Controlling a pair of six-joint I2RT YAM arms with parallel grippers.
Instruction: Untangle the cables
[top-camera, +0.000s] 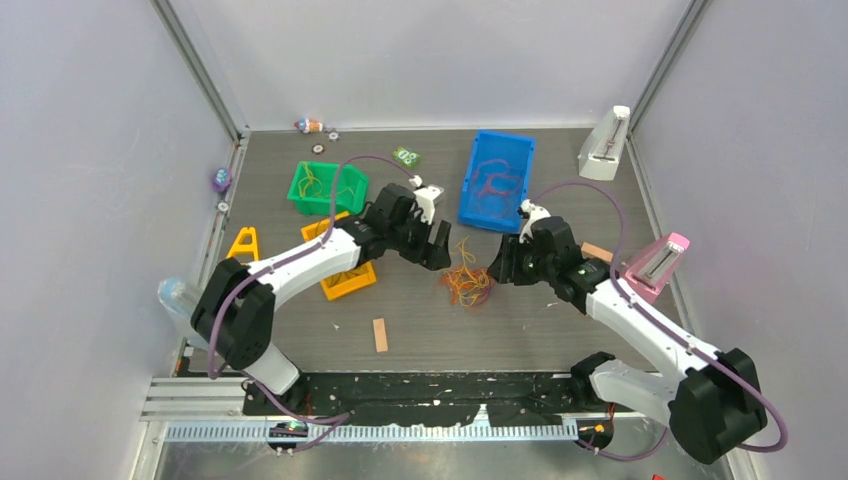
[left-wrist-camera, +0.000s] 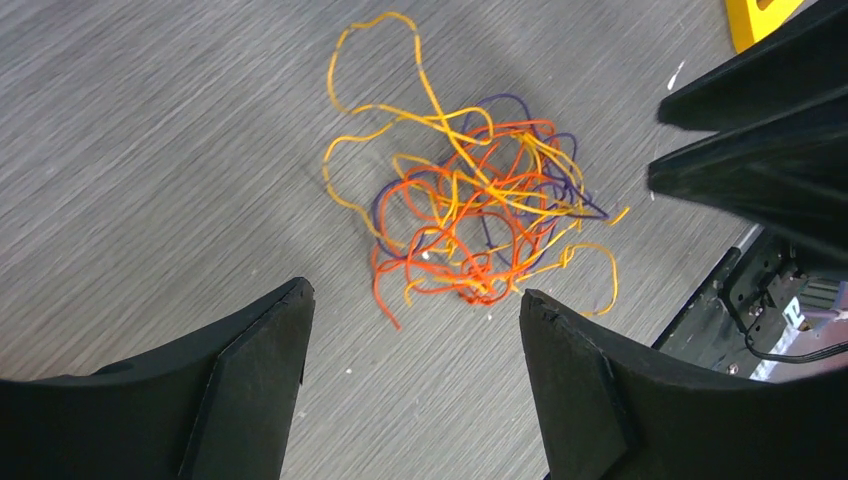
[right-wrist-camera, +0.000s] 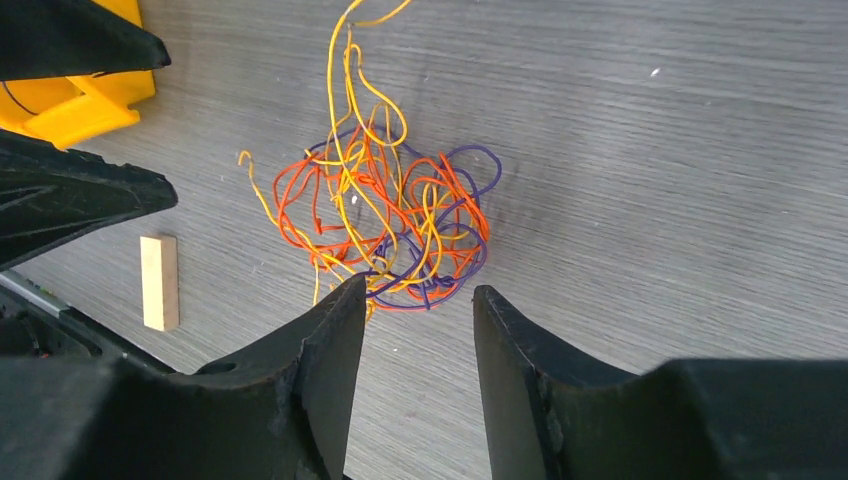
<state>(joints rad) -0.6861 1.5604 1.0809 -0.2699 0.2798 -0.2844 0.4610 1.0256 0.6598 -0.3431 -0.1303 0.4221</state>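
The cables lie in one tangled heap on the grey table between the two arms: thin orange, yellow and purple strands looped through each other. In the left wrist view the cables sit just beyond my left gripper, which is open with nothing between its fingers. In the right wrist view the cables lie right at the tips of my right gripper, which is open with only bare table showing between its fingers. Seen from above, the left gripper stands left of the heap and the right gripper right of it.
A blue bin with red strands, a green bin and a yellow bin stand behind and left. A small wooden block lies near the front. A yellow A-shaped piece, a pink holder and a white holder sit near the sides.
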